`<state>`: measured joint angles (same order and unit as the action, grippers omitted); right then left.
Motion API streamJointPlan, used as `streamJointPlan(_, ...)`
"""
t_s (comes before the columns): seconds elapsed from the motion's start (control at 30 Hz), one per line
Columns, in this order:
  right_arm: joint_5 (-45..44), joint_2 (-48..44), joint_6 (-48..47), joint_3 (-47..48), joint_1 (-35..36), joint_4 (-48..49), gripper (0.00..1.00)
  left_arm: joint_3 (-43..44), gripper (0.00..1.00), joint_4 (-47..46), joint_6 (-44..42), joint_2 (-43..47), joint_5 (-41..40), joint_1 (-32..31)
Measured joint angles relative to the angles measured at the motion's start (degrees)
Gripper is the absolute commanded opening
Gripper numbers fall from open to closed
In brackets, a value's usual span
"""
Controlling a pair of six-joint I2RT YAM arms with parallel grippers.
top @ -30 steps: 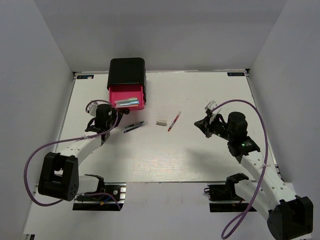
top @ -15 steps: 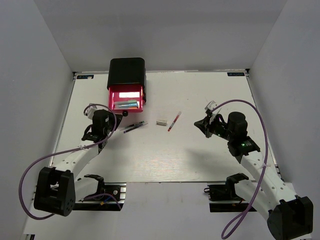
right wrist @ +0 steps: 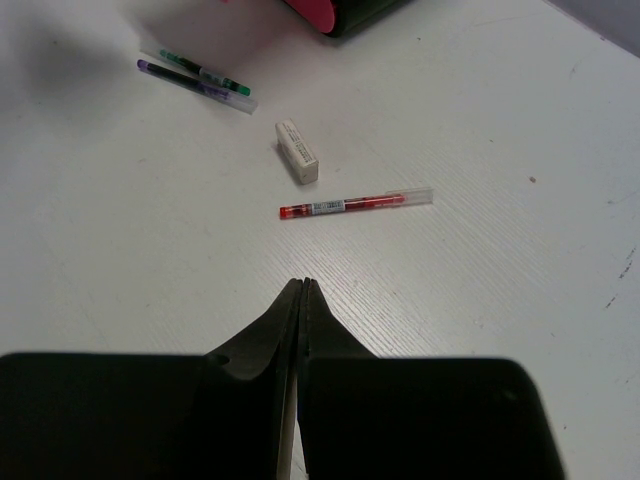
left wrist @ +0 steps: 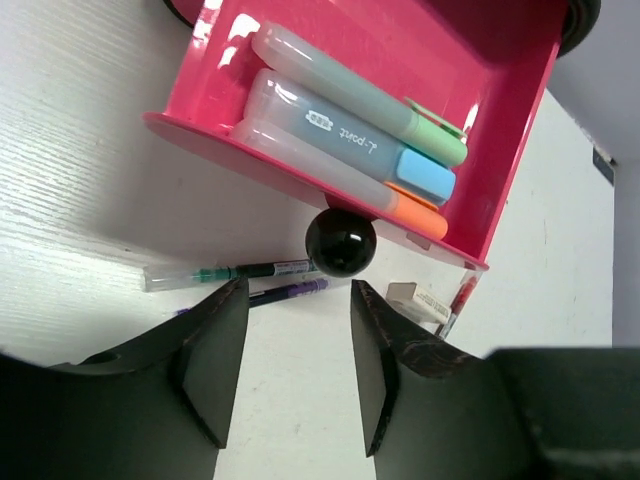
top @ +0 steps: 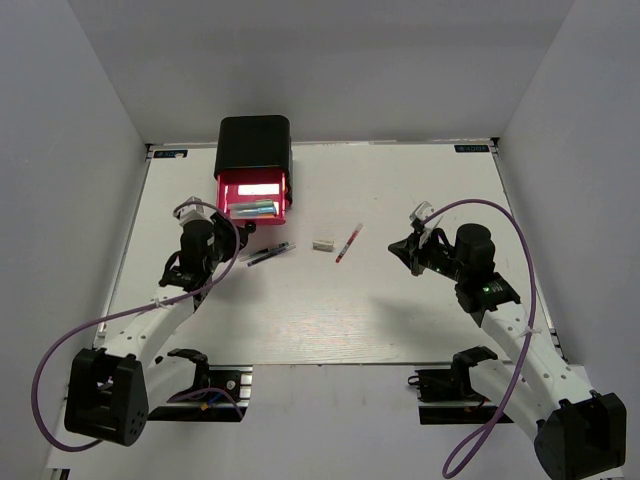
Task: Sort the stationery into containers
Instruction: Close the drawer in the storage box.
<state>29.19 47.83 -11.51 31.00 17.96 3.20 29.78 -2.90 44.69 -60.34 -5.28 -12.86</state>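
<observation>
The black cabinet stands at the back left with one pink drawer pulled open. In the left wrist view the drawer holds three stubby markers with green, blue and orange ends. My left gripper is open and empty, just short of the drawer's black knob; from above it sits in front of the drawer. Two thin dark pens, a grey-white eraser and a red-white pen lie on the table. My right gripper is shut and empty, near the red-white pen.
The white table is walled in by grey panels on the left, right and back. In the right wrist view the eraser and the two dark pens lie beyond the red pen.
My left gripper has let go of the drawer knob and drawn back a little toward me; the knob now shows free. The right arm has not moved.
</observation>
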Motion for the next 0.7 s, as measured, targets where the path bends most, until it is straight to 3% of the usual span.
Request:
streamJointPlan(0.3, 0.2, 0.0, 0.0, 0.0, 0.0, 0.0, 0.0, 1.2, 0.59, -0.7, -6.1, -3.4, 3.4, 0.0)
streamJointPlan(0.7, 0.2, 0.0, 0.0, -0.1, -0.2, 0.0, 0.0, 4.0, 0.59, -3.8, -8.0, -9.5, 5.1, 0.0)
